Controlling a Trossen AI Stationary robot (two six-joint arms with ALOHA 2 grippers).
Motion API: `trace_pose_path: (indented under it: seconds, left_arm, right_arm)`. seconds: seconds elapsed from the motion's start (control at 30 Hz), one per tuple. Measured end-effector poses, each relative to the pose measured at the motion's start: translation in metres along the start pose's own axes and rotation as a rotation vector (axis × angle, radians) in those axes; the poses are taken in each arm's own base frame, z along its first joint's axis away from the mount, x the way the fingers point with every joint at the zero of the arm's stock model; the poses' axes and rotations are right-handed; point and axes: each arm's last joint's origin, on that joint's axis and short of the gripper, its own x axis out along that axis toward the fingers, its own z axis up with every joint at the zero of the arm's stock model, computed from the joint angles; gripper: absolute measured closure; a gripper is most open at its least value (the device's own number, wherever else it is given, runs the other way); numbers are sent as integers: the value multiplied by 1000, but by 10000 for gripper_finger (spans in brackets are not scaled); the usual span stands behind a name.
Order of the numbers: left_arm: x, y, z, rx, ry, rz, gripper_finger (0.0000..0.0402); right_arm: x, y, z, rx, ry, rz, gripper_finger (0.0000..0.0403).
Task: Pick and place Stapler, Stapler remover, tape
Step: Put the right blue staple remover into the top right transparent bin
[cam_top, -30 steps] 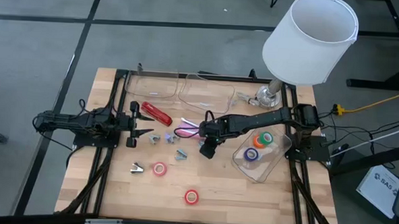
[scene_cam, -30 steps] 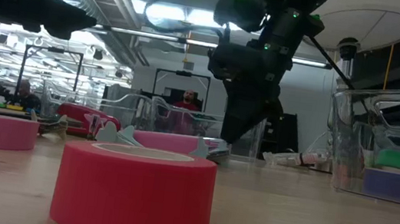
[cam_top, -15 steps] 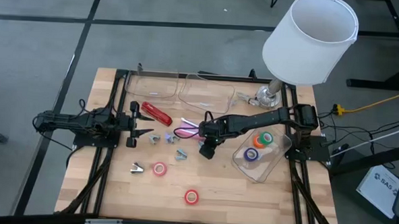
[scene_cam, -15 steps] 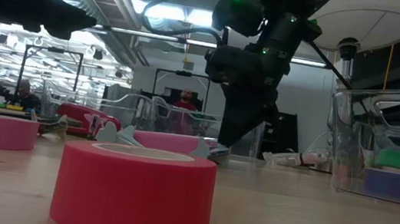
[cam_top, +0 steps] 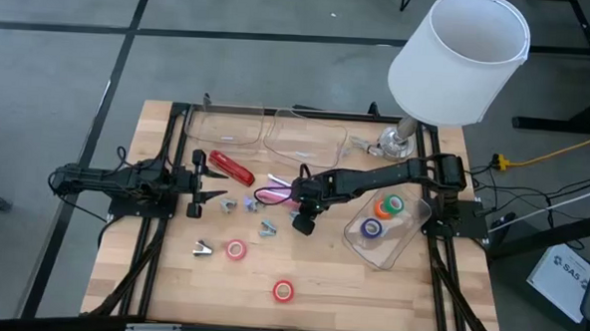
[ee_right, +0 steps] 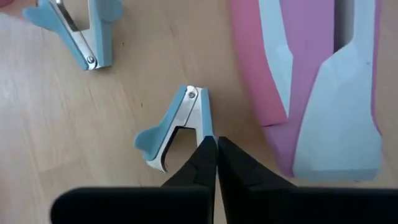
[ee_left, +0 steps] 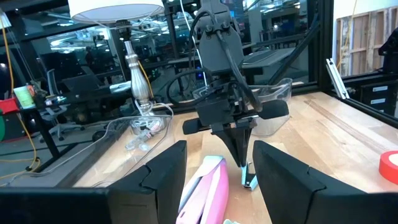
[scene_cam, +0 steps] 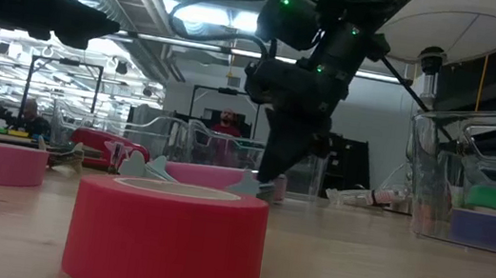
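Observation:
My right gripper (cam_top: 300, 223) (ee_right: 216, 144) points down, shut, low over the table. Its tips stand at the open jaw end of a small blue-and-silver staple remover (ee_right: 177, 127), between it and the pink stapler (ee_right: 323, 81) (cam_top: 274, 195). More removers (cam_top: 269, 227) (cam_top: 204, 247) lie nearby, and a red stapler (cam_top: 232, 168) lies farther left. A pink tape roll (cam_top: 235, 249) and a red one (cam_top: 284, 291) lie flat on the wood. Orange-green (cam_top: 388, 205) and blue-purple (cam_top: 372, 229) rolls sit in a clear container (cam_top: 401, 245). My left gripper (cam_top: 196, 191) waits open at the table's left. My right gripper comes from above with shut fingertips (ee_right: 208, 149) right against the edge of the remover's open jaw end. I cannot tell whether they touch it. The remover lies flat on the table.
Two clear trays (cam_top: 266, 134) stand along the far edge, beside a lamp with a white shade (cam_top: 459, 58). Black frame rails (cam_top: 151, 259) run down both sides of the table. Bare wood lies near the front edge (cam_top: 369, 298).
My right gripper has moved a little toward the table's left and come down closer to the table beside the pink stapler. Its fingers have closed.

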Motion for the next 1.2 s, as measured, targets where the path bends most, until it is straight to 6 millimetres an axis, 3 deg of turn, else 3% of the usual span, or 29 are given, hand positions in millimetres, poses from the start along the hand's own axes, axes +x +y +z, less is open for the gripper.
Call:
trace_pose_path:
  seconds: [0.57, 0.93, 1.2]
  left_arm:
    - [0, 0, 0, 0, 0, 0, 219]
    - [0, 0, 0, 0, 1, 0, 219]
    - [0, 0, 0, 0, 0, 0, 219]
  right_arm:
    - [-2, 7, 9, -103, -95, 74, 401]
    - [-34, 12, 19, -196, -218, 105, 402]
    - [-58, -10, 36, -276, -332, 75, 402]
